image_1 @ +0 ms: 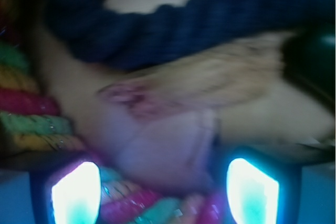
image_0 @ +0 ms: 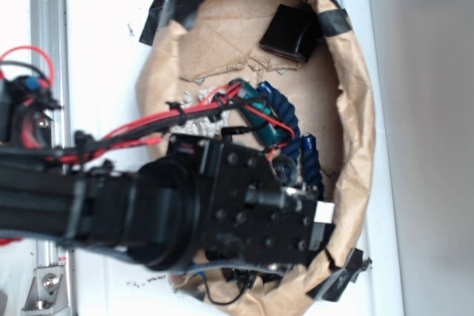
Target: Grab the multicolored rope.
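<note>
Wrist view: jaws [image_1: 165, 192] stand spread, gripping nothing, multicolored rope [image_1: 31, 124] at nine o'clock and between them, navy rope [image_1: 199, 24] at twelve.

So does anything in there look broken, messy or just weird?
A bit makeshift. The brown paper lining is crumpled and torn, patched with black tape. The navy rope lies bent beneath the arm. The wrist view is blurry; the multicolored rope sits at its left edge, partly between the claw fingers.
</note>
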`<state>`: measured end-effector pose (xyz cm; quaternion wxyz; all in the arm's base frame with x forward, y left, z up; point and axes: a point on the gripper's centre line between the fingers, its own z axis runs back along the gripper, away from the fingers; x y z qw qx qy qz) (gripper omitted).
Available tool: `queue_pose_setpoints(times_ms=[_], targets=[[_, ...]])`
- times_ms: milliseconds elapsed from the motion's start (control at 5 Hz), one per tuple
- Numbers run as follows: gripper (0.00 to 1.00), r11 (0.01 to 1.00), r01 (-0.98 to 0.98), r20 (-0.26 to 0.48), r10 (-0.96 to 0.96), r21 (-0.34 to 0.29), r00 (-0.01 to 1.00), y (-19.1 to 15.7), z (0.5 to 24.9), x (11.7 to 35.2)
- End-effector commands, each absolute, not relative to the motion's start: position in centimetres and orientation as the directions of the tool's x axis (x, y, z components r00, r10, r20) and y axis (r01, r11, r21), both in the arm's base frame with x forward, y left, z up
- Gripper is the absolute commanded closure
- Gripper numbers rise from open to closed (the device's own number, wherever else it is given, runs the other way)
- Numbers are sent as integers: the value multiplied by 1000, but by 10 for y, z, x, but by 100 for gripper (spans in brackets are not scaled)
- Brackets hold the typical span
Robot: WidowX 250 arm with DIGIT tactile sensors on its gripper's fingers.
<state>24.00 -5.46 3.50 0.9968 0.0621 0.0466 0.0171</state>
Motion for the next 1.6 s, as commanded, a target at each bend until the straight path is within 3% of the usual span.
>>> queue_pose_setpoints(times_ms=[0,200,400,600,800,1000,1200,1400], targets=[[0,879,-450,64,445,157,893,-23,63,204],[0,841,-532,9,534,100,845,-26,52,189],[0,872,-486,14,487,-59,873,-35,43,187],[0,872,-440,21,454,-213,891,-46,46,193],[0,837,-465,95,508,-289,856,-40,67,196],[0,813,-508,121,556,-286,822,-40,70,200],[0,810,-541,142,577,-227,804,-46,60,206],[0,821,-552,114,568,-147,815,-58,33,212]])
